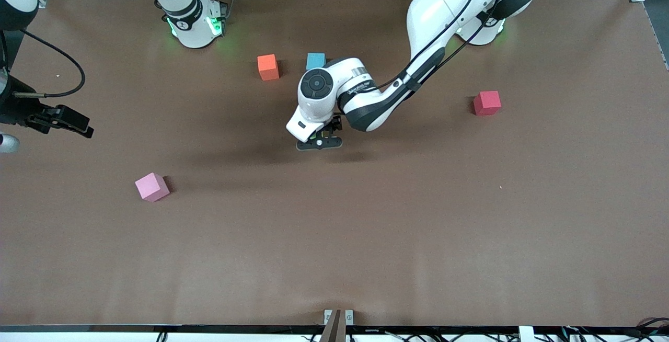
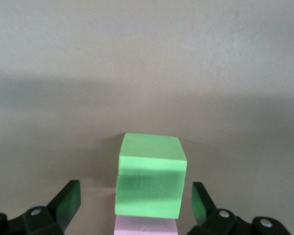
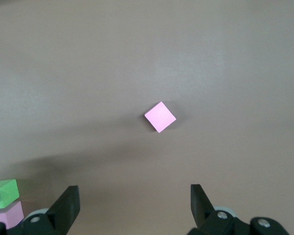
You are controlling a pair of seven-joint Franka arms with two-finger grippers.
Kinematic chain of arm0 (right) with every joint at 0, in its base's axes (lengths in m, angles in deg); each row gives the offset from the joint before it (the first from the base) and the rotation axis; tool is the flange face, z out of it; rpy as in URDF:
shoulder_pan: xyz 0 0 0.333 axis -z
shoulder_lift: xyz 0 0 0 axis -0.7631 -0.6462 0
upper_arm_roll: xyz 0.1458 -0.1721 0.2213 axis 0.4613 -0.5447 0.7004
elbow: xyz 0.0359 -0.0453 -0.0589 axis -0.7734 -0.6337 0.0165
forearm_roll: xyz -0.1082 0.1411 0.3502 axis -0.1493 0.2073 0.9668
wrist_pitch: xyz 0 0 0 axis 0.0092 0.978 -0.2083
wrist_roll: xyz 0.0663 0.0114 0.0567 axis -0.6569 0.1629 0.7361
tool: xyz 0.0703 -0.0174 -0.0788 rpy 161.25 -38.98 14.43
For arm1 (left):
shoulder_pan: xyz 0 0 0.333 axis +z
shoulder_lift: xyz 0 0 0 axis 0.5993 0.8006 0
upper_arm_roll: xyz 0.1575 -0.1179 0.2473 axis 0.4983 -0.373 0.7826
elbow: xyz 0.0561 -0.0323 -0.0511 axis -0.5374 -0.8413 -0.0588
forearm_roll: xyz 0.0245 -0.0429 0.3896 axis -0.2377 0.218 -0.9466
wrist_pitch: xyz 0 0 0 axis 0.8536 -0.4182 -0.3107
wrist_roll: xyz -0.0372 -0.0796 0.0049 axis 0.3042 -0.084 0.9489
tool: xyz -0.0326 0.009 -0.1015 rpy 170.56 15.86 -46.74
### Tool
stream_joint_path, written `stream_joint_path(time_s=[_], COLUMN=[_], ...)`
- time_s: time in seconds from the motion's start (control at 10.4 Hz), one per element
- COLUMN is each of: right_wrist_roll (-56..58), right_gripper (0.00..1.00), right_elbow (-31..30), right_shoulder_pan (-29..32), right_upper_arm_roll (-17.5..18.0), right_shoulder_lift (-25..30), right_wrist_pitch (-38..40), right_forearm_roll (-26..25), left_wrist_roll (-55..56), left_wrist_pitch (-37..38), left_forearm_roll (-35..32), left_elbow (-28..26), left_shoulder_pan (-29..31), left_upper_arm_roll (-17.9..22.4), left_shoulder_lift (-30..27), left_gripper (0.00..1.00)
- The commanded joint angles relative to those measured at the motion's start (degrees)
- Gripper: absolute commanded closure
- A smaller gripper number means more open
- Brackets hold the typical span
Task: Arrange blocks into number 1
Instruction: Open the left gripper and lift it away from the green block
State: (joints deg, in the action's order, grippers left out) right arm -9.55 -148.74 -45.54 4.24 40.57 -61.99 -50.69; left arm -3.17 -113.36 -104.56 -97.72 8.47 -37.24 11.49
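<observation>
Left wrist view showed my left gripper (image 2: 134, 205) with fingers apart on either side of the green block (image 2: 151, 177), touching nothing; that block sat against a pink block (image 2: 145, 227). My right gripper (image 3: 134, 208), jaws wide, hovered over the other pink block (image 3: 160, 117).

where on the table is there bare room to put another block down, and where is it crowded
The widest bare patch of the table lies nearer the front camera than the pink blocks. More room lies between the left gripper and the red block. It is crowded under that open gripper, over the green block, and by the orange block and light blue block.
</observation>
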Motion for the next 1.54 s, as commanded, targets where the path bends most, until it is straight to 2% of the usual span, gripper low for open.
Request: stream_joint_path(time_s=[0.0,0.19,0.48,0.67,0.96,1.06,1.25,1.44], right_wrist_roll=[0.0,0.4,0.5,0.6,0.4,0.4,0.5,0.4], right_gripper=[0.0,0.0,0.0,0.0,0.0,0.0,0.0,0.0], right_elbow=[1.8,2.1,2.1,2.3,3.5,3.7,3.9,4.1], right_shoulder_pan=[0.5,0.7,0.9,0.9,1.2,1.2,1.0,1.1], right_upper_arm_roll=[0.6,0.6,0.6,0.6,0.5,0.5,0.5,0.5], right_shoulder_lift=[0.0,-0.2,-0.2,-0.2,-0.3,-0.3,-0.3,-0.3], right_wrist_pitch=[0.8,0.3,0.3,0.3,0.5,0.5,0.5,0.3], right_forearm_roll=[0.9,0.8,0.8,0.8,0.9,0.9,0.8,0.9], left_wrist_roll=[1.9,1.9,1.5,-0.7,-9.8,-14.7,-20.9,-26.4], left_wrist_pitch=[4.1,7.3,7.9,9.2,13.6,15.4,18.7,18.6], left_forearm_roll=[0.2,0.0,-1.2,-1.4,0.0,3.7,6.0,10.0], left_elbow=[-0.4,-0.5,-0.5,-0.6,-1.0,-1.9,-5.6,-12.7], left_shoulder_pan=[1.4,4.5,9.1,15.2,22.4,24.6,25.4,23.7], left_upper_arm_roll=[1.8,4.2,10.0,10.3,9.8,9.5,9.8,14.2], left_shoulder_lift=[-4.6,-8.4,-15.3,-18.5,-22.4,-24.2,-27.8,-34.3], left_gripper=[0.0,0.0,0.0,0.0,0.0,0.0,0.0,0.0])
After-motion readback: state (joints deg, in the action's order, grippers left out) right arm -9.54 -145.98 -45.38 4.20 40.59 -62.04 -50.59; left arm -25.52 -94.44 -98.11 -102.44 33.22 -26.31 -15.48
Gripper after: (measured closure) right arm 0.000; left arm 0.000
